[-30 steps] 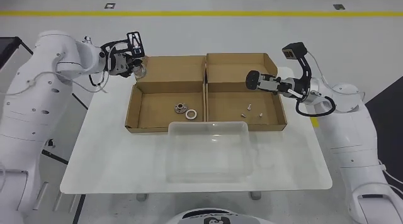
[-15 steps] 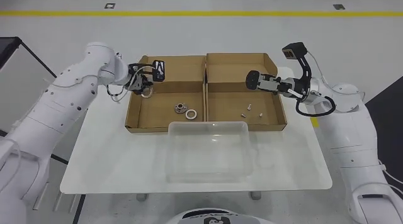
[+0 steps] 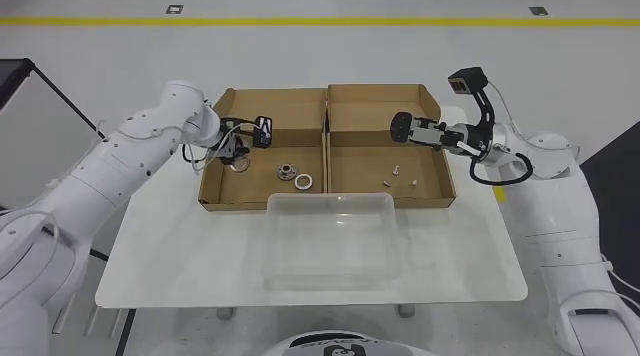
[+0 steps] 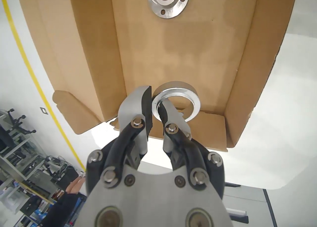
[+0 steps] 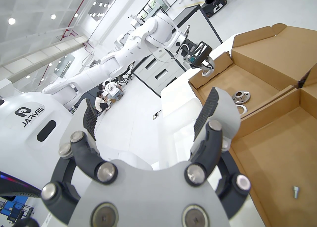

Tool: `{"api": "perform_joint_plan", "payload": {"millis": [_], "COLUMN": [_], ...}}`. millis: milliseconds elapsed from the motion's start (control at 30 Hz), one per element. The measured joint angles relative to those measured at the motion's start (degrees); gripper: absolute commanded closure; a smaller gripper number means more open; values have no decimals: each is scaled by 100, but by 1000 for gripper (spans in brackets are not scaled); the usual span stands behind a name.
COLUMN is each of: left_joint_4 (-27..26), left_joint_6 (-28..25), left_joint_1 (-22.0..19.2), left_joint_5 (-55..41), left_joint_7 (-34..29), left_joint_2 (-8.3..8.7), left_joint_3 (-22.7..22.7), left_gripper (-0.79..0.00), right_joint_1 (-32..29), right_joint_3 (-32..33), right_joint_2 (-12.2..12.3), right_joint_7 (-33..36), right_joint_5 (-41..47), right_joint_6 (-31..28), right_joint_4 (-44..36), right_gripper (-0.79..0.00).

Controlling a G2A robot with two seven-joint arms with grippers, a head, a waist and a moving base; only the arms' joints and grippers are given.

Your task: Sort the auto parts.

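My left gripper (image 4: 154,100) is shut on the rim of a metal ring (image 4: 182,104), one finger inside it and one outside. It hangs over the left end of the left cardboard box (image 3: 235,188), where the left gripper (image 3: 238,158) shows in the top view. On that box's floor lie a metal flange (image 3: 286,169) and a second ring (image 3: 305,181). My right gripper (image 3: 400,126) stands open over the back of the right cardboard box (image 3: 440,171), nothing between its fingers (image 5: 213,109). Small bolts (image 3: 397,169) lie in that box.
A clear plastic bin (image 3: 335,241) stands on the white table (image 3: 180,256) in front of the two boxes. The boxes sit side by side and share a raised middle wall (image 3: 326,146). One bolt (image 5: 295,191) lies well below the right gripper.
My left arm has swung from beyond the back left corner of the left box to over its floor, carrying the ring. The right arm has kept still.
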Motion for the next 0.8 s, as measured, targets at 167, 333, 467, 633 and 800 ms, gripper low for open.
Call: {"api": "perform_joint_plan", "payload": {"millis": [167,333,467,633,800], "left_joint_4": [285,309,309,287,635], "left_joint_6": [232,420,413,521,589], "left_joint_1": [79,69,70,138,262], "left_joint_5": [332,421,417,473,532], "left_joint_7": [704,929,921,968,801], "left_joint_2": [-127,-155,-154,-157,-299], "left_joint_3": [-17,-67,-65,-73,17], "left_gripper": [0,0,0,0,0], "right_joint_1": [0,0,0,0,0], "right_joint_3": [0,0,0,0,0], "right_joint_2": [0,0,0,0,0], "right_joint_7": [0,0,0,0,0], "right_joint_5": [0,0,0,0,0], "right_joint_6": [0,0,0,0,0], "right_joint_4": [0,0,0,0,0], "right_gripper": [-785,-785,-785,-785,-785]}}
